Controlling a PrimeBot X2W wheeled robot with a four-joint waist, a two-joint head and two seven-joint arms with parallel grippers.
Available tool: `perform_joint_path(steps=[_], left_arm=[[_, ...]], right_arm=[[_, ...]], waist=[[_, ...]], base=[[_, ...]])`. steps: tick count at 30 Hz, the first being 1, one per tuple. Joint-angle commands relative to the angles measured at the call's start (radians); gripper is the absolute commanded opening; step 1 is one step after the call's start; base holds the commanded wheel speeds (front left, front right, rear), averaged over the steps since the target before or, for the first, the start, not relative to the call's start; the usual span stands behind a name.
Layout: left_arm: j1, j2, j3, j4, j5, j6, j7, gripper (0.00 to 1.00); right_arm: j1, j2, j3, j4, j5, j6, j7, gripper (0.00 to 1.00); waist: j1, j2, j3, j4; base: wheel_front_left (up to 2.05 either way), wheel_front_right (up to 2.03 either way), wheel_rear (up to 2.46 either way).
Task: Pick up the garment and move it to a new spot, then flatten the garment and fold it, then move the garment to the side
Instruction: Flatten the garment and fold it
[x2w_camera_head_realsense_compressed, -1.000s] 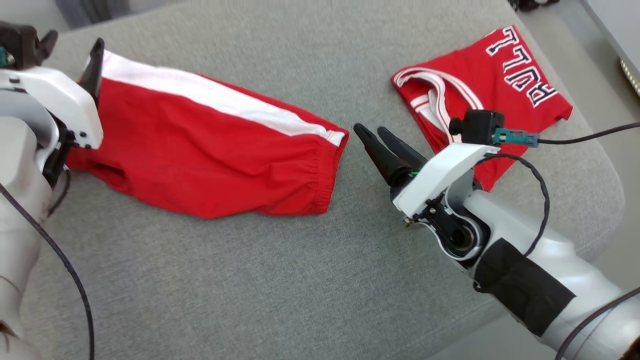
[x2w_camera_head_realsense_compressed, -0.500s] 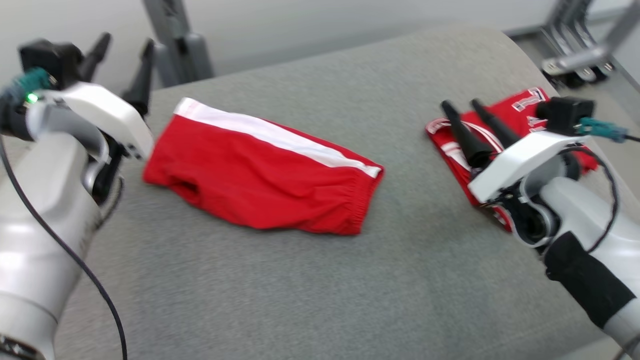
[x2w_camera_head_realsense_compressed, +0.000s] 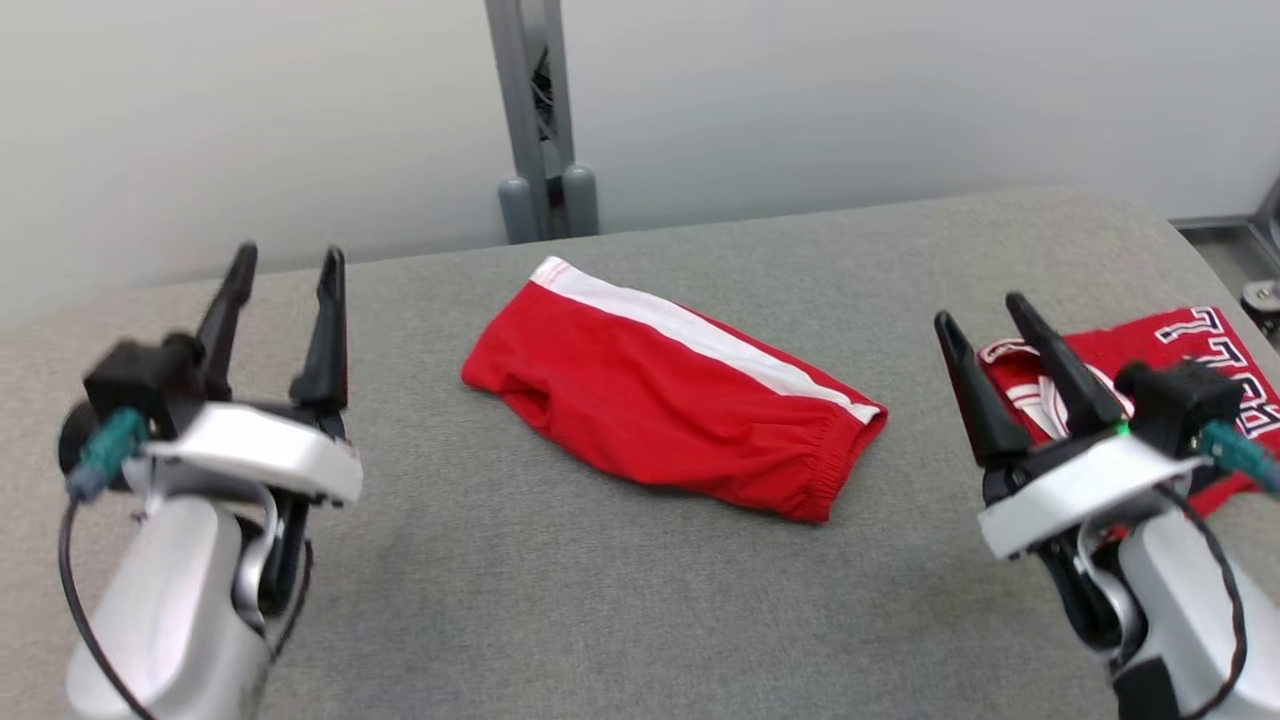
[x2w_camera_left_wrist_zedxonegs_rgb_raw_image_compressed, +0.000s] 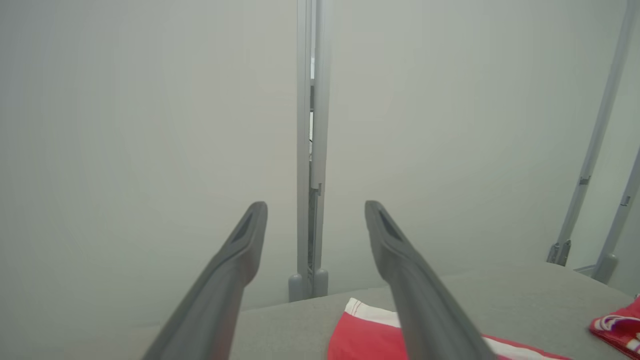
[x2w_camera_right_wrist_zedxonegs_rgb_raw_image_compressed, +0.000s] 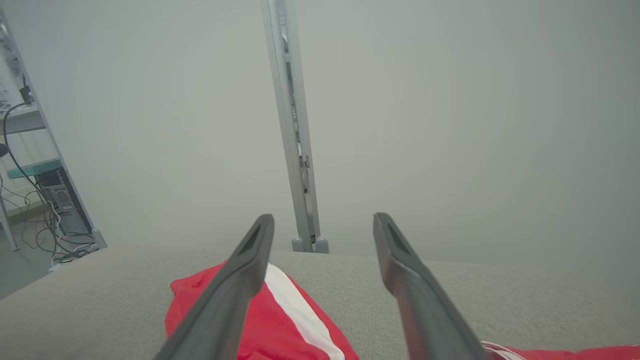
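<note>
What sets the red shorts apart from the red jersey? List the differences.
The red shorts lie at the middle of the grey cushion, in full view; the red jersey lies at its right edge, partly behind the right claw. The shorts carry one broad white stripe and a gathered waistband; the jersey carries block letters and thin striped trim. Both are red with white, neither gripped.

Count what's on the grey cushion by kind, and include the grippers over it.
Shorts: 1, the red shorts with a white stripe.
Jerseys: 1, the red jersey with lettering.
Grippers: 2, the left gripper and the right gripper, both open.
Total: 4.
</note>
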Motion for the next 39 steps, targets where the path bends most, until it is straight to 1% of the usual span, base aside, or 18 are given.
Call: perform_joint_path(steps=[1, 5, 7, 8, 11, 14, 18, 23, 26, 29, 31, 32, 35, 39], left_arm=[[0.038, -0.016, 0.022, -0.027, 0.023, 0.0, -0.003, 1.0], [0.183, -0.089, 0.13, -0.143, 0.119, -0.021, -0.003, 1.0], [0.25, -0.137, 0.185, -0.187, 0.155, -0.038, -0.002, 1.0], [0.302, -0.167, 0.238, -0.226, 0.199, -0.051, -0.002, 1.0], [0.37, -0.212, 0.31, -0.267, 0.224, -0.076, -0.002, 1.0], [0.416, -0.225, 0.337, -0.264, 0.238, -0.097, -0.002, 1.0], [0.424, -0.229, 0.321, -0.25, 0.236, -0.114, -0.002, 1.0], [0.408, -0.229, 0.3, -0.24, 0.229, -0.12, -0.002, 1.0], [0.405, -0.228, 0.289, -0.237, 0.222, -0.121, -0.002, 1.0], [0.408, -0.229, 0.272, -0.229, 0.224, -0.121, -0.002, 1.0], [0.409, -0.229, 0.26, -0.221, 0.22, -0.122, -0.002, 1.0], [0.409, -0.229, 0.26, -0.221, 0.22, -0.122, -0.002, 1.0], [0.41, -0.229, 0.248, -0.216, 0.214, -0.123, -0.002, 1.0], [0.412, -0.229, 0.225, -0.202, 0.21, -0.123, -0.002, 1.0]], right_arm=[[0.036, 0.008, -0.02, -0.016, -0.015, 0.0, -0.004, 1.0], [0.139, 0.05, -0.089, -0.059, -0.067, 0.0, -0.004, 1.0], [0.177, 0.066, -0.108, -0.076, -0.093, 0.0, -0.004, 1.0], [0.212, 0.082, -0.117, -0.088, -0.116, 0.0, -0.004, 1.0], [0.244, 0.098, -0.12, -0.092, -0.134, 0.0, -0.004, 1.0], [0.266, 0.116, -0.127, -0.097, -0.139, 0.0, -0.004, 1.0], [0.272, 0.122, -0.132, -0.099, -0.142, 0.0, -0.004, 1.0], [0.267, 0.13, -0.129, -0.078, -0.131, 0.0, -0.004, 1.0], [0.268, 0.147, -0.135, -0.055, -0.072, 0.0, -0.004, 1.0], [0.254, 0.154, -0.122, 0.0, 0.015, 0.0, -0.004, 1.0], [0.237, 0.153, -0.105, 0.033, 0.087, 0.0, 0.017, 1.0], [0.237, 0.153, -0.105, 0.033, 0.087, 0.0, 0.017, 1.0], [0.216, 0.148, -0.095, 0.069, 0.2, 0.0, 0.062, 1.0], [0.179, 0.138, -0.117, 0.119, 0.336, 0.0, 0.124, 1.0]], waist=[[0.0, 0.0, -0.022, 0.026], [0.0, 0.0, -0.03, 0.044], [0.0, 0.0, -0.033, 0.051], [0.0, 0.0, -0.035, 0.053], [0.0, 0.0, -0.038, 0.053], [0.0, 0.0, -0.039, 0.055], [0.0, 0.0, -0.037, 0.057], [0.0, 0.0, -0.035, 0.06], [0.0, 0.0, -0.032, 0.062], [0.0, 0.0, -0.027, 0.071], [0.0, 0.0, -0.023, 0.08], [0.0, 0.0, -0.023, 0.08], [0.0, 0.0, -0.014, 0.094], [0.0, 0.0, 0.001, 0.116]], base=[[0.0, 0.0, 0.0], [0.0, 0.0, 0.0], [0.0, 0.0, 0.0], [0.0, 0.0, 0.0], [0.0, 0.0, 0.0], [0.0, 0.0, 0.0], [0.0, 0.0, 0.0], [0.0, 0.0, 0.0], [0.0, 0.0, 0.0], [0.0, 0.0, 0.0], [0.0, 0.0, 0.0], [0.0, 0.0, 0.0], [0.0, 0.0, 0.0], [0.0, 0.0, 0.0]])
